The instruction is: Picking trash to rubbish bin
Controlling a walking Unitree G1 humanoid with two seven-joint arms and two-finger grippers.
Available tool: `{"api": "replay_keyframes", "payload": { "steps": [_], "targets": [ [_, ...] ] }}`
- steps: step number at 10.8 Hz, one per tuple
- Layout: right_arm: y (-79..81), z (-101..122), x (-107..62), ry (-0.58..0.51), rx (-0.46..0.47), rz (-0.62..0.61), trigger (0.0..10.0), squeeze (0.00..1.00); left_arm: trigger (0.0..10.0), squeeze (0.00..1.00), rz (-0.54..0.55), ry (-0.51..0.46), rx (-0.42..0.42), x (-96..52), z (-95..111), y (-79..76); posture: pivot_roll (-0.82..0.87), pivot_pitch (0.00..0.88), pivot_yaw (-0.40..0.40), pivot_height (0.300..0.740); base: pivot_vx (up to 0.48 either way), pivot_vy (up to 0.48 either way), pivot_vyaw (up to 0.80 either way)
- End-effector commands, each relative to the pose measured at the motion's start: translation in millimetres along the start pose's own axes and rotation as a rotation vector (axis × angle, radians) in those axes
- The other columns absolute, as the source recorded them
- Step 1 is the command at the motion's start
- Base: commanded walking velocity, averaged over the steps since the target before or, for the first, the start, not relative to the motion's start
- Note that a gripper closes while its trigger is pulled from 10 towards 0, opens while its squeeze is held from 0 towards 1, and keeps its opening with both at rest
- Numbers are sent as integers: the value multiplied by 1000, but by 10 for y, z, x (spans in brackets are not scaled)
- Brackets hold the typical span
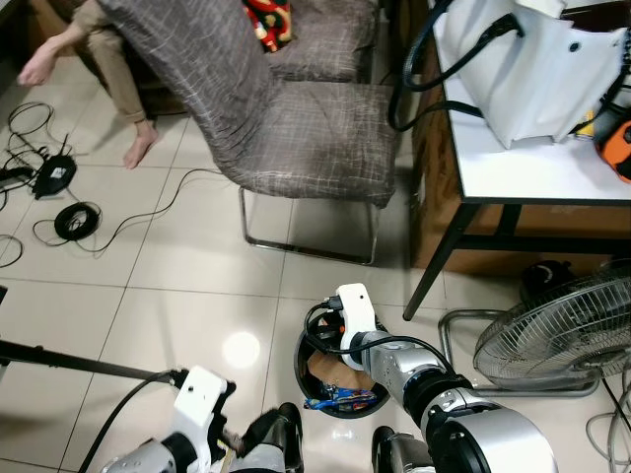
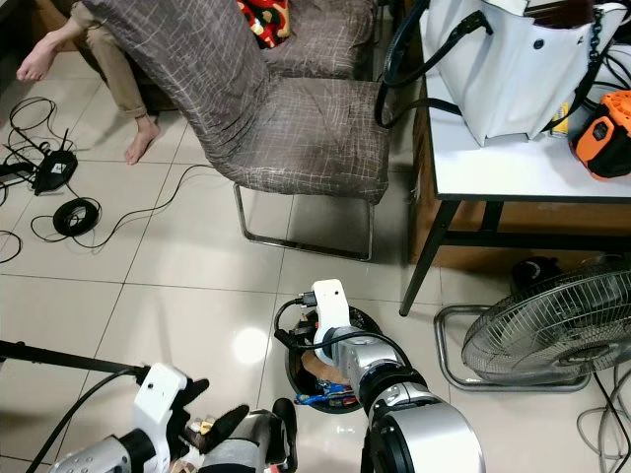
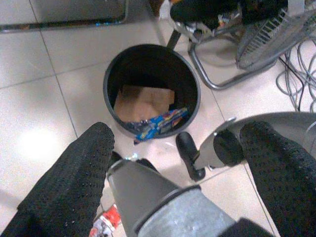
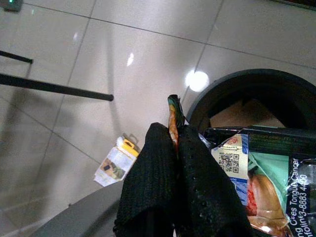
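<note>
My worry here is the release; the right gripper (image 4: 175,148) has its two black fingers pressed together on the thin edge of a printed plastic wrapper (image 4: 173,118), and from its wrist camera that pinch sits over the near rim of the round black rubbish bin (image 4: 237,81) rather than over its middle; if I let go now I judge the light film could catch on the rim or slide down the outside onto the pale floor tiles (image 1: 197,325); it could also cling to the finger pads instead of dropping.

A second risk is the bin itself; the right forearm reaches over it in the head view, and a careless lowering could knock the bin (image 1: 340,379) sideways; the flat brown cardboard (image 3: 143,101) and the blue snack packet (image 3: 160,123) already lying inside would then spill.

The left gripper (image 3: 177,163) hangs low just beside the bin with its fingers (image 3: 74,177) spread wide and nothing between them; a small crumpled wrapper with red print (image 3: 106,224) lies on the tile close beneath it; another scrap, a white and yellow packet (image 4: 116,163), lies on the floor near the bin, apart from both grippers.

A grey floor fan (image 1: 562,330) stands near the bin's other side; its cables could snag a wide swing.
</note>
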State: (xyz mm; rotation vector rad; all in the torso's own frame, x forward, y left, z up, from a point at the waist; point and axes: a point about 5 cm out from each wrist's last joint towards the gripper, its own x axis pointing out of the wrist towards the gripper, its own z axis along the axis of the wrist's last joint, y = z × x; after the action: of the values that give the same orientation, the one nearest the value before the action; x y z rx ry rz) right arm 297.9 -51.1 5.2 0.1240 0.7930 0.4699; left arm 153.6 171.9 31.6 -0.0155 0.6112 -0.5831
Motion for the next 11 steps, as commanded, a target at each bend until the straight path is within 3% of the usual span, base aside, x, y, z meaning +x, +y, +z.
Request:
{"api": "replay_keyframes", "payload": {
  "steps": [1,2,5,8,11],
  "targets": [
    [250,-188,60,77,9,42,10000,0,10000,0,-12,15,8,-52,10,-44,142,276,97,740,0,0,0],
    [223,-370,47,138,-18,25,10000,0,10000,0,-13,-3,19,-98,123,-96,144,275,93,740,0,0,0],
    [131,-596,6,202,-1,-3,10000,0,10000,0,-19,-21,28,-164,240,-169,144,275,93,740,0,0,0],
    [200,-808,-13,257,-12,33,10000,0,10000,0,-25,-16,29,-219,340,-241,128,282,83,740,0,0,0],
    [187,-843,-22,263,-15,30,10000,0,10000,0,-90,19,17,-284,327,-367,130,282,86,740,0,0,0]
  ]
}}
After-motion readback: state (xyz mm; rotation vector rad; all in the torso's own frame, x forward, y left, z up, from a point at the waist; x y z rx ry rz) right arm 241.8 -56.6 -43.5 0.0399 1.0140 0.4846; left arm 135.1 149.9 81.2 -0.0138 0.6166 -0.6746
